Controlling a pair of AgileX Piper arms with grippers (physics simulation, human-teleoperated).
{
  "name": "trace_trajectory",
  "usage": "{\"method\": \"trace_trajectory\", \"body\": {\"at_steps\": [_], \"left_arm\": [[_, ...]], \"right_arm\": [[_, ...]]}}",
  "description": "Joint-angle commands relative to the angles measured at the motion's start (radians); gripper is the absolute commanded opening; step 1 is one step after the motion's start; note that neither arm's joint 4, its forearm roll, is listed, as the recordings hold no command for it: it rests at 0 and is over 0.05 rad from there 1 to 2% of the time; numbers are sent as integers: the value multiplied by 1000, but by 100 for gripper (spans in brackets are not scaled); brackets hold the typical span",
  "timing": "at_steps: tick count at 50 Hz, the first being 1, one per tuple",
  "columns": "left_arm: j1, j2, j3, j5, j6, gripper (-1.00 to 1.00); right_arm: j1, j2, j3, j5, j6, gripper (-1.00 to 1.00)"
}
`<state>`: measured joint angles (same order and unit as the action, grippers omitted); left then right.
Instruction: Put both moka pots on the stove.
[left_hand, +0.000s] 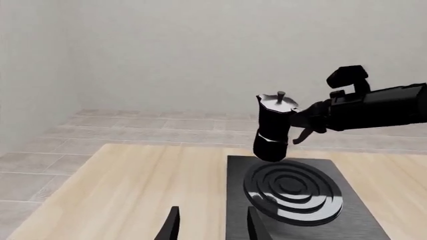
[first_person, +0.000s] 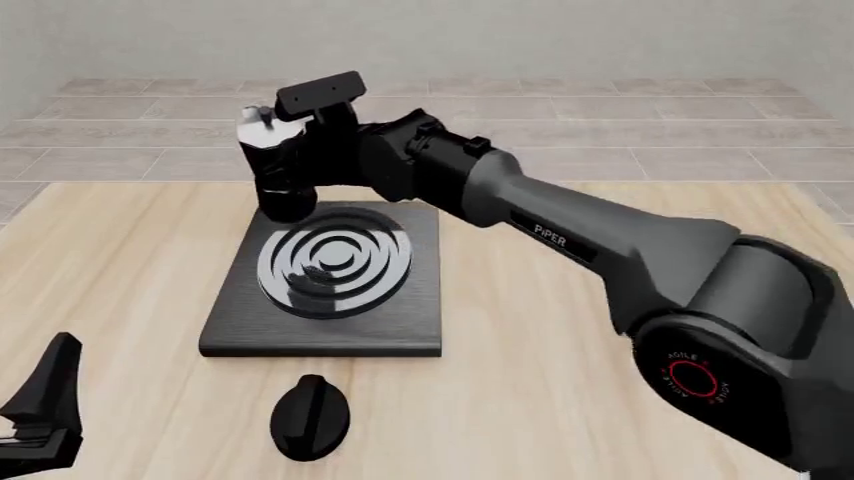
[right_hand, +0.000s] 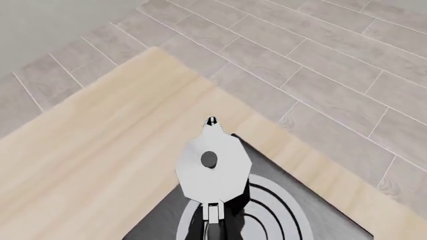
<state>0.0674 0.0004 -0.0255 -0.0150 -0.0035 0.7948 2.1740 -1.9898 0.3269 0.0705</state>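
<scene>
Holding one moka pot (first_person: 278, 170) by its handle, the right gripper (first_person: 318, 150) hangs it above the stove (first_person: 400, 315), over the burner's eleven o'clock edge, not yet set down. No second pot shows in any view. The left gripper (left_hand: 208, 225) waits at the table's seven o'clock corner, jaws apart and empty.

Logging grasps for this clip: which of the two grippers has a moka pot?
The right gripper, shut on the handle of the moka pot at the stove; the left gripper is open and empty.
</scene>
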Motion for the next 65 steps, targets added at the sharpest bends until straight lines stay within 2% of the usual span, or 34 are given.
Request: {"method": "trace_trajectory", "body": {"at_steps": [1,7,19,28,65], "left_arm": [[5,0,-3,4,-6,100],[8,0,-2,3,-9,100],[14,0,0,1,-13,100],[14,0,-1,3,-15,100],[13,0,-2,6,-14,100]], "right_arm": [[-10,60,-115,11,7,-100],[-16,81,-127,7,1,-100],[-44,149,-226,48,0,-100],[-57,174,-256,67,-23,-100],[-65,206,-258,99,-21,-100]]}}
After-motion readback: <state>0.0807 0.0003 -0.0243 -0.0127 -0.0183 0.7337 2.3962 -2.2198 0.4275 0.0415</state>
